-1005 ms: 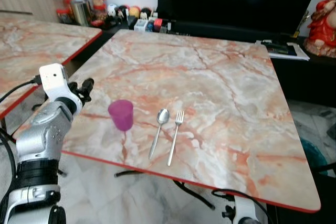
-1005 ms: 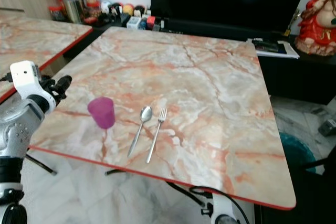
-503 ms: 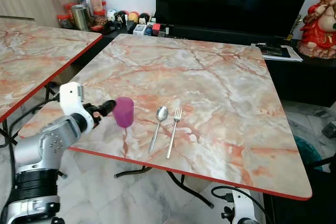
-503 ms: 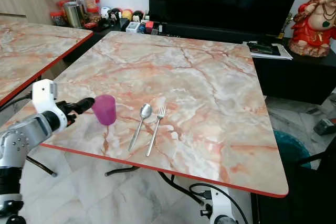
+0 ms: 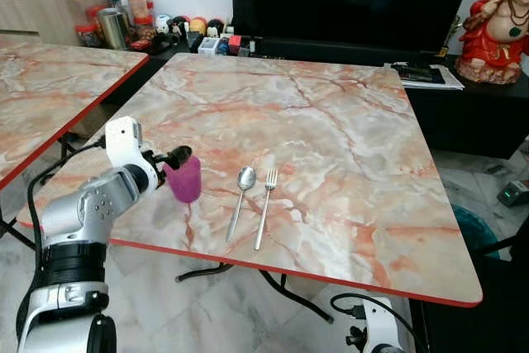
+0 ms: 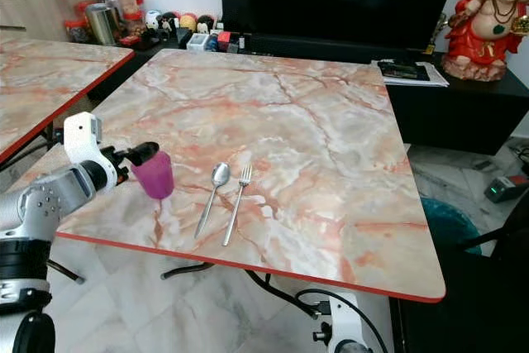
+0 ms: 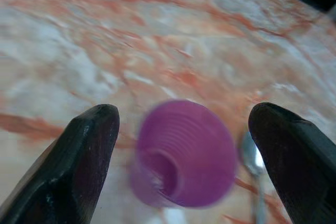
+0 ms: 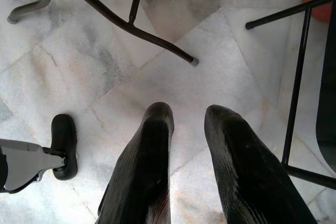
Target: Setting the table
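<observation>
A purple cup (image 5: 184,179) stands upright on the marble worktop (image 5: 331,138) near its front edge, at about 8 o'clock from the worktop's middle. The left gripper (image 7: 184,145) reaches the cup from its 9 o'clock side, and its fingers (image 7: 79,150) are spread wide on either side of the cup without touching it. A spoon (image 5: 239,201) and a fork (image 5: 264,207) lie side by side at 3 o'clock from the cup. The right gripper (image 8: 186,129) hangs over the floor (image 8: 105,66), fingers slightly apart, gripping nothing.
</observation>
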Available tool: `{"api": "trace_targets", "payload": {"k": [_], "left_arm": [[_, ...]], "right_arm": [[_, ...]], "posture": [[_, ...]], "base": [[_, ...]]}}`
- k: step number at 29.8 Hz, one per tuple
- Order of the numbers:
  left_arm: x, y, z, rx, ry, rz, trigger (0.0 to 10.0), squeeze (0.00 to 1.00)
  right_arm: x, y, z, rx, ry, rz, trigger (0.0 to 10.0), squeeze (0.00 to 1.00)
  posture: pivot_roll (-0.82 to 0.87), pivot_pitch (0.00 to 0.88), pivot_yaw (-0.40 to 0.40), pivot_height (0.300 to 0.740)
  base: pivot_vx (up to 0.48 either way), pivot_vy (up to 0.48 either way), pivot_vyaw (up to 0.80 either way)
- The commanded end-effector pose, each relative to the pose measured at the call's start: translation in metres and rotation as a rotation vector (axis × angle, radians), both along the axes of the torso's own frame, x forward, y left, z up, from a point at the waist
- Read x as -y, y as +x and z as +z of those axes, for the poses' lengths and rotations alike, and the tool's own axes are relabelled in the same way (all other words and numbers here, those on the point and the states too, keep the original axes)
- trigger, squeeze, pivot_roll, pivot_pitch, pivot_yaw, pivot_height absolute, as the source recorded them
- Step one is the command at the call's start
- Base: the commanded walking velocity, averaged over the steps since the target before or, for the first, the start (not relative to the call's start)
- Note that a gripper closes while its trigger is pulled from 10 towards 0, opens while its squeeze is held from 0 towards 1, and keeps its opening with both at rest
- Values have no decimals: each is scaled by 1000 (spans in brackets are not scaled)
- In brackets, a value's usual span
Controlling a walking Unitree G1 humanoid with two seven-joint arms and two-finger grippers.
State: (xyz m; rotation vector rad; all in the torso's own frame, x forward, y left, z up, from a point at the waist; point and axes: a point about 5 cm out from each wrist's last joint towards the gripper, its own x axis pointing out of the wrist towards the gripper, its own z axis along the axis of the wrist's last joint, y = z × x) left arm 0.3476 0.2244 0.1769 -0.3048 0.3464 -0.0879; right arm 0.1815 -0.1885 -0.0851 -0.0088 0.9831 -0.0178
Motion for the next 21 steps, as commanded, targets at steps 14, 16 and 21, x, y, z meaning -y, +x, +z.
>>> {"api": "trace_targets", "payload": {"k": [14,16,21], "left_arm": [[-6,-2,-20,-95,62,43,10000,0],[-6,-1,-20,-95,60,47,10000,0],[-4,0,-22,-106,58,47,10000,0]], "right_arm": [[0,2,1,0,1,5,10000,0],[0,2,1,0,1,5,10000,0],[0,2,1,0,1,5,10000,0]], "posture": [[80,0,3,740],[81,0,2,740],[81,0,3,740]], "base": [[0,0,0],[0,0,0],[0,0,0]]}}
